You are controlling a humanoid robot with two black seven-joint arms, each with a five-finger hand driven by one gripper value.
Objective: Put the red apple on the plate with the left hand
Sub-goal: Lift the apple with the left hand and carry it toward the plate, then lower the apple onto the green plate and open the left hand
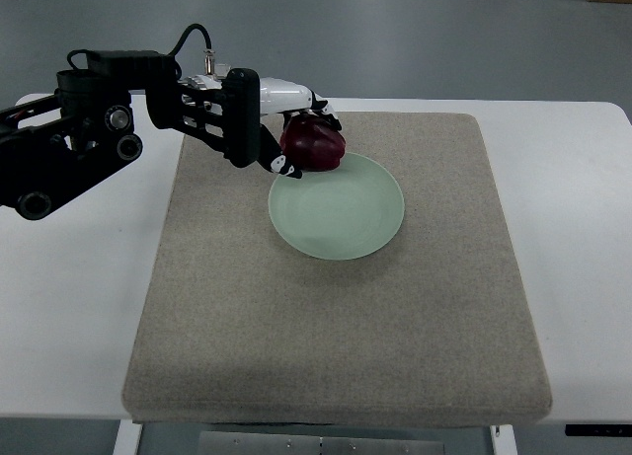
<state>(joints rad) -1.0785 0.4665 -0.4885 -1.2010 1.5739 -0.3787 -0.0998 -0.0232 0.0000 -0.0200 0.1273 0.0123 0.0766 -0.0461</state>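
At the left edge the left arm [69, 144] comes in over the white table [59, 307], a dark jointed frame of black links with round bolted joints and a cable looping over its top. It ends in the left hand [281, 129], built of a black slatted palm and a smooth white back. The fingers [321, 110] curl over the top and far side of the red apple [313, 145], and a black-and-white thumb tip sits against its near left side, so the hand is wrapped around the fruit and grasping it.

The apple is dark red, glossy and rounded. It is at the upper left rim of the plate [346, 218], overlapping that edge; whether it rests on the plate or is held just above it cannot be told.

The plate is a pale green, smooth, shallow round disc. It lies on a large grey-beige mat [336, 346] with a coarse woven look, rounded corners and a thick edge, which covers the middle of the table. To the right, bare white tabletop continues to the edge.
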